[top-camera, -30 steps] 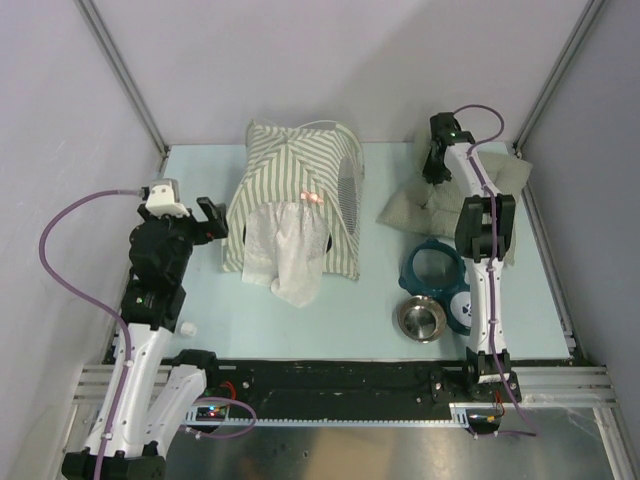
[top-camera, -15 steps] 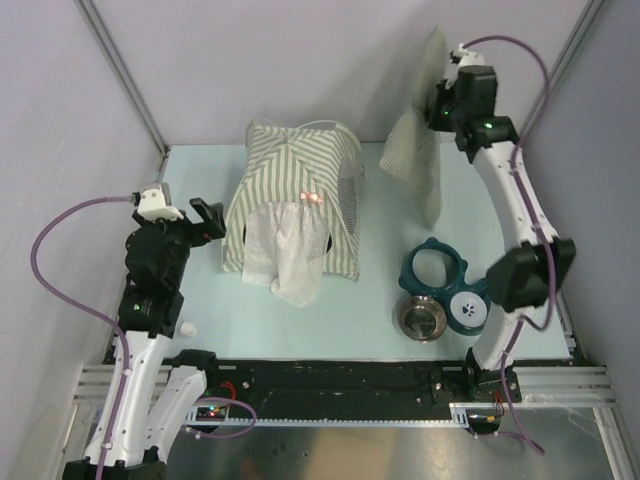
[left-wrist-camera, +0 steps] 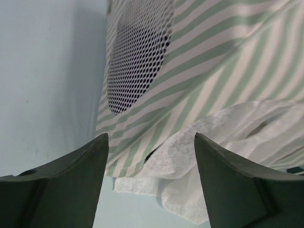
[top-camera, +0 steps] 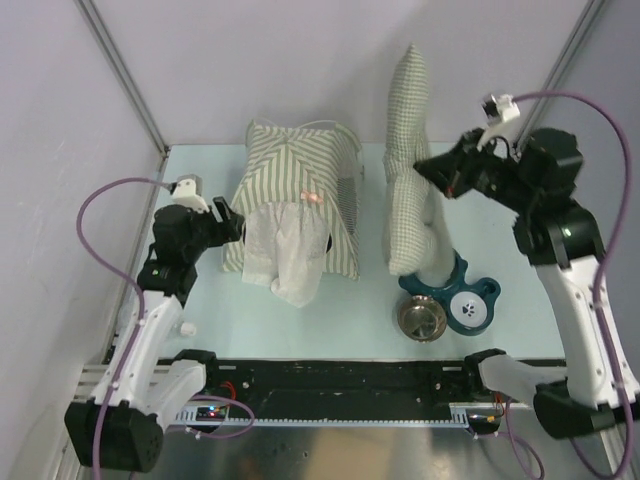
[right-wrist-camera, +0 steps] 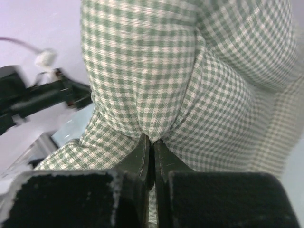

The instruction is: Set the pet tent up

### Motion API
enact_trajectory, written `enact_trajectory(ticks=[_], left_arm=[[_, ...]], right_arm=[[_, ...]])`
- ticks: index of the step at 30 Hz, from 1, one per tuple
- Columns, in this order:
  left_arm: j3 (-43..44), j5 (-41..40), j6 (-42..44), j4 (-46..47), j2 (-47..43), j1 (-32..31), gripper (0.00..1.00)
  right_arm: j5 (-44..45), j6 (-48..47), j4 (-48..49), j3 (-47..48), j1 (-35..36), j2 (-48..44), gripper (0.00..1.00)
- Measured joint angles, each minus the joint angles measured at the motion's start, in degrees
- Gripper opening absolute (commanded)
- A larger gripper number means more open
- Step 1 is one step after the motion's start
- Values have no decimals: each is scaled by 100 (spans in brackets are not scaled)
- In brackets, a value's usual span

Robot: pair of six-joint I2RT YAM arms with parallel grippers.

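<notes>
The left gripper (top-camera: 222, 214) is right beside the left side of the pet tent (top-camera: 295, 180), not far from the left edge of the table (top-camera: 350, 295). Its two fingers (left-wrist-camera: 71, 180) are wide apart and there is nothing between them. I cannot tell if they touch the cloth. Just past the fingers is a round mesh window (left-wrist-camera: 137, 57) in the striped wall. Next to it is the thin white flap (left-wrist-camera: 228, 137).

The pet tent stands on the table near the far edge, a bit left of the middle. It has green-grey and white stripes. The white flap hangs down its front, toward the near edge, and its end lies on the table. A small pink-red mark (top-camera: 312, 197) sits just above the flap. A second mesh window (top-camera: 347, 190) is on the tent's right side.

The right gripper (top-camera: 428, 168) is up in the air, to the right of the tent. Its fingers (right-wrist-camera: 133, 161) are pinched tight on a fold of the checked cushion (top-camera: 405, 150). The cushion hangs upright between the tent and the right arm.

The cushion's low end is by a blue-green bowl holder (top-camera: 478, 292) near the right near corner. I cannot tell if they touch. A shiny metal bowl (top-camera: 420, 318) sits on the table just beside the holder.
</notes>
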Motion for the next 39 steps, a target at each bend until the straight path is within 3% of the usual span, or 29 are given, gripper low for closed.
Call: enact_trajectory(ticks=[3, 10, 13, 17, 22, 29, 34, 39], left_arm=[[4, 0, 70, -48, 466, 7, 62], [15, 87, 310, -87, 750, 11, 56], [15, 107, 367, -72, 765, 11, 43], [15, 151, 433, -15, 837, 17, 23], [15, 269, 540, 35, 850, 22, 3], [-31, 361, 636, 68, 688, 22, 0], [-238, 367, 929, 15, 221, -2, 0], [-302, 343, 1357, -249, -284, -72, 0]], right_arm=[[-546, 162, -306, -170, -2, -673, 0], [-2302, 831, -199, -352, 24, -1762, 0], [-3101, 1388, 326, -684, 149, -2133, 0], [-3491, 1738, 691, -1091, 581, -2223, 0], [-2979, 1523, 468, -1386, 1873, -1893, 0], [-962, 968, 393, -2026, 3567, -1165, 0], [439, 758, 496, -2723, 3901, -977, 0], [1082, 529, 850, -2798, 3965, -994, 0]])
